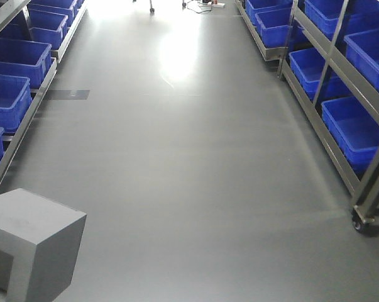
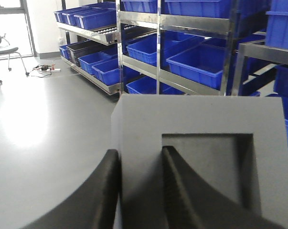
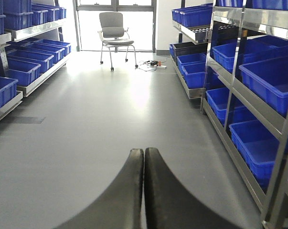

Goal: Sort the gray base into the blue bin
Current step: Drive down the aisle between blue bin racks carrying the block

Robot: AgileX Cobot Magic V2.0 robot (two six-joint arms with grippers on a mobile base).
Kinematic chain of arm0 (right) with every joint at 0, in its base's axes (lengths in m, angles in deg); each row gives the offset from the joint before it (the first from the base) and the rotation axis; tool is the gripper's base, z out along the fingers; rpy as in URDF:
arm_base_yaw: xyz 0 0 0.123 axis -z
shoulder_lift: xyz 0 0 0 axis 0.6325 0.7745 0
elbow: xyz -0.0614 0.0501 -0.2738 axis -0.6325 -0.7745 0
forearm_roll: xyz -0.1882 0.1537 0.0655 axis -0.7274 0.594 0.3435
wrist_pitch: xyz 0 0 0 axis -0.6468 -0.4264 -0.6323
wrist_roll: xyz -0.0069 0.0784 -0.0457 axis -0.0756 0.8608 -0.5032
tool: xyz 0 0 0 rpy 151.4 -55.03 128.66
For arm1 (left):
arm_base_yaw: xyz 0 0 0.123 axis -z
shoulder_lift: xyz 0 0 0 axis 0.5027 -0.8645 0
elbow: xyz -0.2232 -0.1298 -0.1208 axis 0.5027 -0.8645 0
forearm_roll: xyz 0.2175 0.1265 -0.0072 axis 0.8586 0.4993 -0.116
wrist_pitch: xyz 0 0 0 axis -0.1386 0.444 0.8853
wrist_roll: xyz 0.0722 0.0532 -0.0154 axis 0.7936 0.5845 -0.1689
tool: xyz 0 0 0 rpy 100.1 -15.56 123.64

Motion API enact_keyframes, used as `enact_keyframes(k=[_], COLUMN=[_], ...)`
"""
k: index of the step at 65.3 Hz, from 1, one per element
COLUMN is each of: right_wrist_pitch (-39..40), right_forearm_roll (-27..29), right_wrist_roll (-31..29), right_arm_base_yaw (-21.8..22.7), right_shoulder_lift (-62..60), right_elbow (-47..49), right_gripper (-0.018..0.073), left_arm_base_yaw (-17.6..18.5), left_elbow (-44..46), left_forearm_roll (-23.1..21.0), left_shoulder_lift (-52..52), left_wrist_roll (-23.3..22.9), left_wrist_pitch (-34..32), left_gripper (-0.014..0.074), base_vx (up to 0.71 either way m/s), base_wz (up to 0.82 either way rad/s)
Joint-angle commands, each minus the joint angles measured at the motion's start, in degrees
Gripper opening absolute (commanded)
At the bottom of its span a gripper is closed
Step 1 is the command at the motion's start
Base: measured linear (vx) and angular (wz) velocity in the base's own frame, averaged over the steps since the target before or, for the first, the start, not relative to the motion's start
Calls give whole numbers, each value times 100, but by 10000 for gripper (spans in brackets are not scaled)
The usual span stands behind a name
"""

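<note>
Item, gray base (image 2: 201, 114): matte gray block with a shallow square recess. We log it in the left gripper (image 2: 140, 153), held above the floor (image 1: 189, 176) at the near left of the aisle. One black finger (image 2: 108, 191) lies against the outer side and the other sits inside the recess, so the jaws are closed down on one wall of the block.

Item, right gripper (image 3: 144, 151): we note both fingers pressed together with nothing between them, pointing down the aisle.

Item, blue bins (image 1: 359, 132): many deep bright-blue tubs in rows on metal racks (image 1: 327, 56) along both sides of the aisle. Those whose insides we can see show only bare blue bottoms. We make out no legible writing on them.

Item, dark tub (image 2: 86, 47): one black or dark gray tub among the blue ones on a low shelf; we cannot see its contents.

Item, office chair (image 3: 116, 28): gray, at the far end by the bright windows, with a power strip (image 3: 153, 64) and its cables on the floor just beside it.
</note>
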Motion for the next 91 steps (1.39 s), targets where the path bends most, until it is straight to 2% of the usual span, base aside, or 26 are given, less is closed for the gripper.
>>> enact_keyframes(k=[1, 91], right_wrist_pitch=[425, 425], right_forearm_roll=[-36, -36], right_wrist_roll=[-37, -37], right_arm_base_yaw=[17, 17], right_shoulder_lift=[-65, -65], right_elbow=[-88, -88], right_gripper=[-9, -9], left_arm_base_yaw=[16, 16], left_elbow=[168, 168], left_forearm_roll=[-86, -86], left_shoulder_lift=[-58, -58], left_wrist_roll=[-21, -21], left_wrist_pitch=[-594, -594], left_gripper=[-6, -6], base_vx=[47, 49], base_wz=[5, 4])
